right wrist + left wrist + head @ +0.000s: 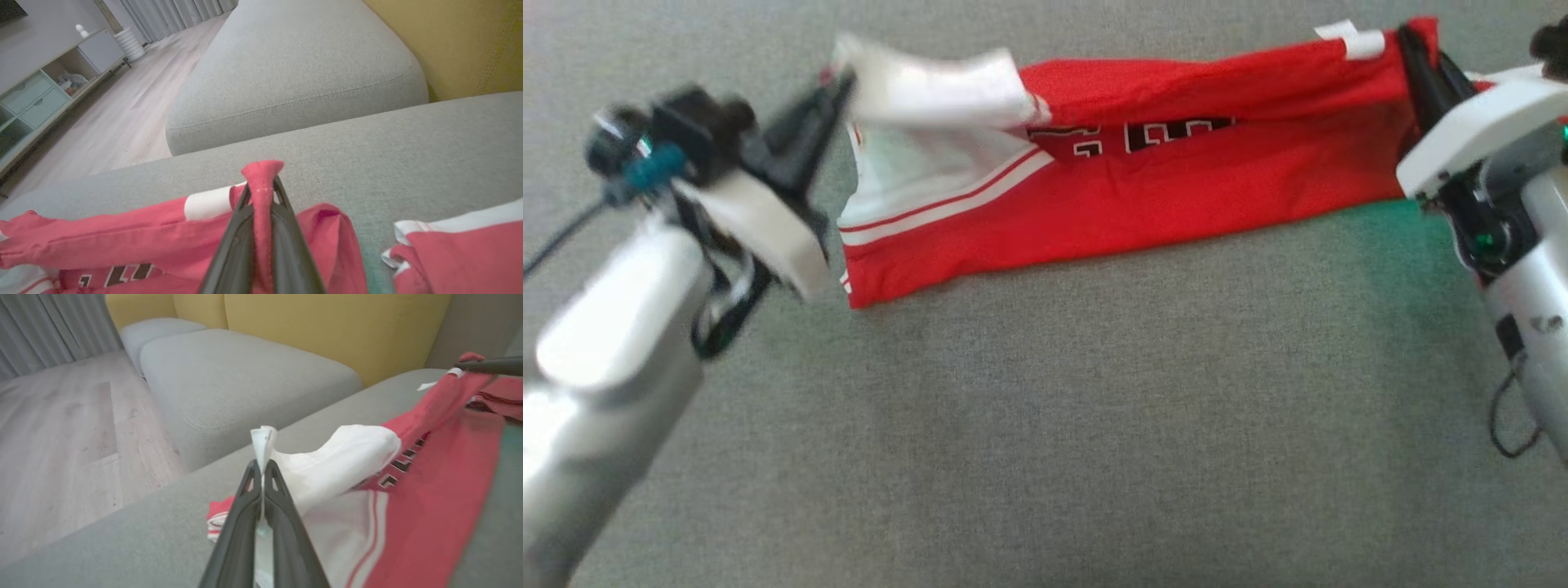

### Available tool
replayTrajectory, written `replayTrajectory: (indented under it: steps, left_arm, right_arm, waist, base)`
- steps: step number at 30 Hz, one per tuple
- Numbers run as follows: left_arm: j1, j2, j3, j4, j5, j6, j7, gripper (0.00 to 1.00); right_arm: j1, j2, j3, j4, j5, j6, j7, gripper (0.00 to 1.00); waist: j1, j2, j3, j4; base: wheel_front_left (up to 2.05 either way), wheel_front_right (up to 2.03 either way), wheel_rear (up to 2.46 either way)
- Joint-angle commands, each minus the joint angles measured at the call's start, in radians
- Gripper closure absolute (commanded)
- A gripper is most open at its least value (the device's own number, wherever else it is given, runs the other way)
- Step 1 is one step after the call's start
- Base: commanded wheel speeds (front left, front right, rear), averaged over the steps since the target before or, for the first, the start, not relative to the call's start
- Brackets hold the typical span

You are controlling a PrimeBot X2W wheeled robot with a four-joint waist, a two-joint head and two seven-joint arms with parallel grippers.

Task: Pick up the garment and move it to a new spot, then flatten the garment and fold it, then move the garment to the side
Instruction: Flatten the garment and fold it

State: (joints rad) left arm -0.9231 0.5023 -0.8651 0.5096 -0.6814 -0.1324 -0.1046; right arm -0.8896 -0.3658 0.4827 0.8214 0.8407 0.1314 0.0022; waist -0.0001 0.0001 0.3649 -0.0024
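Note:
The garment (1143,188) is a red jersey with white panels, white stripes and black-and-white lettering, stretched across the grey cushion (1045,408) between my two arms. My left gripper (837,90) is shut on its white left end, lifting that edge off the cushion; in the left wrist view a pinch of white cloth stands up between the tips of the left gripper (261,467). My right gripper (1409,41) is shut on the red right end, and in the right wrist view a red fold pokes up between the closed tips of the right gripper (261,183). The garment's lower edge rests on the cushion.
A second grey cushion (294,69) and a yellow sofa back (327,326) lie beyond the garment. Wooden floor (61,416) is off the cushion's edge, with a pale cabinet (36,94) further away. A wide stretch of grey cushion lies in front of the garment.

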Motion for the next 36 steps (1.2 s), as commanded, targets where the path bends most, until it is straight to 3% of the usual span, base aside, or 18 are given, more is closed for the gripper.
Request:
replayTrajectory:
  steps: [1,10,24,25,26,27,36]
  left_arm:
    - [-0.001,0.065,0.017,-0.075,-0.028,0.002,0.031,1.0]
    - [0.132,0.199,-0.067,-0.342,-0.114,0.004,0.207,1.0]
    - [0.17,0.232,-0.121,-0.393,-0.139,0.038,0.344,1.0]
    - [0.171,0.229,-0.122,-0.389,-0.134,0.048,0.343,0.84]
    - [0.172,0.224,-0.121,-0.385,-0.128,0.06,0.337,0.46]
    - [0.173,0.218,-0.118,-0.38,-0.123,0.072,0.328,0.0]
    - [0.191,0.164,-0.071,-0.323,-0.088,0.179,0.189,0.0]
  right_arm:
    - [0.012,-0.028,0.02,-0.026,0.005,-0.001,0.01,1.0]
    - [0.035,-0.131,0.145,0.04,-0.067,-0.001,0.07,1.0]
    - [0.029,-0.16,0.28,0.076,-0.059,-0.001,0.156,1.0]
    - [0.031,-0.161,0.283,0.078,-0.049,-0.001,0.168,1.0]
    - [0.031,-0.161,0.286,0.078,-0.042,-0.001,0.171,0.7]
    - [0.032,-0.161,0.286,0.079,-0.031,-0.001,0.177,0.0]
    - [0.014,-0.16,0.262,0.021,0.047,-0.001,0.131,0.0]
  waist:
    - [0.0001,-0.0001,-0.018,0.006]
    - [0.0001,-0.0001,-0.043,0.018]
    - [0.0001,-0.0001,-0.043,0.002]
    - [0.0001,-0.0001,-0.044,0.001]
    - [0.0001,-0.0001,-0.046,0.0]
    - [0.0001,-0.0001,-0.047,0.0]
    - [0.0001,-0.0001,-0.083,-0.007]
  base:
    - [0.0,0.0,0.0]
    - [0.0,0.0,0.0]
    - [0.0,0.0,0.0]
    - [0.0,0.0,0.0]
    - [0.0,0.0,0.0]
    - [0.0,0.0,0.0]
    - [0.0,0.0,0.0]
